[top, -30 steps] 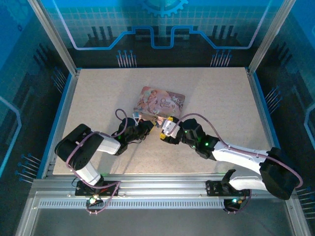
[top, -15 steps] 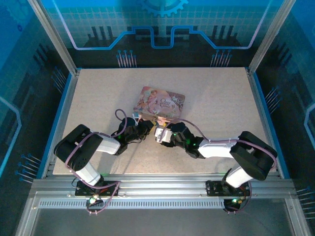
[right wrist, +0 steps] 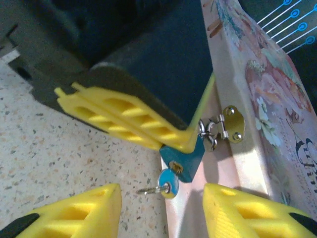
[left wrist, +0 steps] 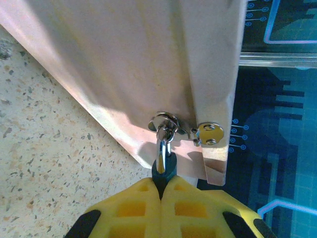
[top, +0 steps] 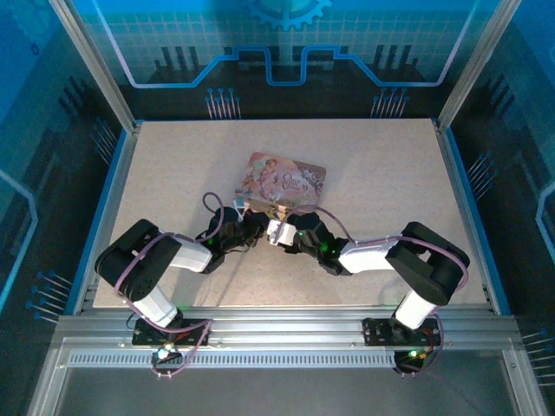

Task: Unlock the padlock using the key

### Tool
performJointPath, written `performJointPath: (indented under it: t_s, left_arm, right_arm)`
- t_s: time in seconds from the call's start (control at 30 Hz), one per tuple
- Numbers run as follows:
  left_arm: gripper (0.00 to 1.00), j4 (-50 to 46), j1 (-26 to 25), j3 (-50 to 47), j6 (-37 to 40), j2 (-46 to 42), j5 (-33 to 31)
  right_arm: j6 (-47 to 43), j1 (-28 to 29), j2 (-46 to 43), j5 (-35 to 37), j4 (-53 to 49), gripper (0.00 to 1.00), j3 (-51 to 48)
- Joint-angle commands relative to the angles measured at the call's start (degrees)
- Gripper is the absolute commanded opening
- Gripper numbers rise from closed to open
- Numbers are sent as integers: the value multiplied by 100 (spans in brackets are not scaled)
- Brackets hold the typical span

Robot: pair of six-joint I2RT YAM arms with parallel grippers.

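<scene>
Padlock point(right wrist: 181, 157) sits clamped in left gripper point(left wrist: 161, 184); right gripper point(right wrist: 161, 196), jaws apart, straddles the key point(right wrist: 167, 185): next, likely pinch and turn it.

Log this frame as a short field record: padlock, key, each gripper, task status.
padlock: blue body, hanging from the hasp on the pink box
key: at the padlock's lower end, apparently in the keyhole, small ring attached
left gripper: shut on the padlock body
right gripper: open, one finger on each side of the key, not touching it
task status: padlock not yet unlocked
</scene>
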Motion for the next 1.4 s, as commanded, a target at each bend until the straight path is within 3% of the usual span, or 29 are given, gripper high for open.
performJointPath:
  t_s: [0.0, 0.47, 1.07, 1.37]
  left_arm:
    - [0, 297, -36, 190, -84, -224, 22]
    - [0, 371, -46, 184, -138, -134, 30]
    - [0, 400, -57, 182, -153, -86, 32]
    - [0, 408, -72, 173, -156, -92, 23]
  right_arm:
    - [130, 79, 147, 122, 241, 45, 161]
    - [253, 82, 352, 330, 320, 27, 266]
    - [351, 69, 345, 407, 558, 16, 275]
    - [518, 60, 315, 378, 576, 1, 257]
